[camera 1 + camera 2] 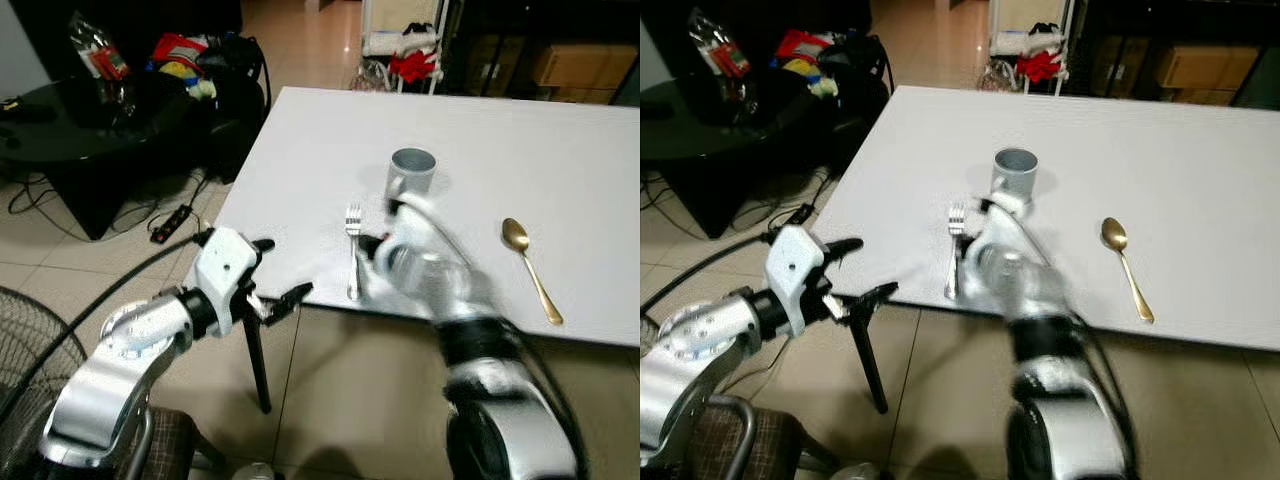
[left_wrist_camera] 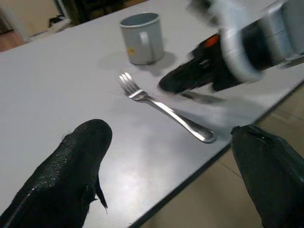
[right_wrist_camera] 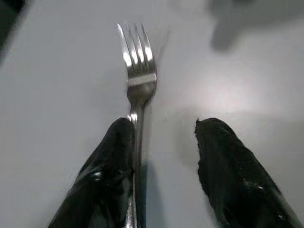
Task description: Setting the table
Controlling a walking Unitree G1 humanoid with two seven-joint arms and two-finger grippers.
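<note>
Fork (image 3: pixel 137 80) flat on table (image 1: pixel 300 160), right fingers (image 3: pixel 107 175) apart beside handle.

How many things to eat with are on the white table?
2. A silver fork lies near the table's front edge, by the right gripper. A gold spoon lies further to the right.

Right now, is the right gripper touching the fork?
Not touching. In the right wrist view one finger of the open right gripper is above and beside the fork handle; the other stands apart.
</note>
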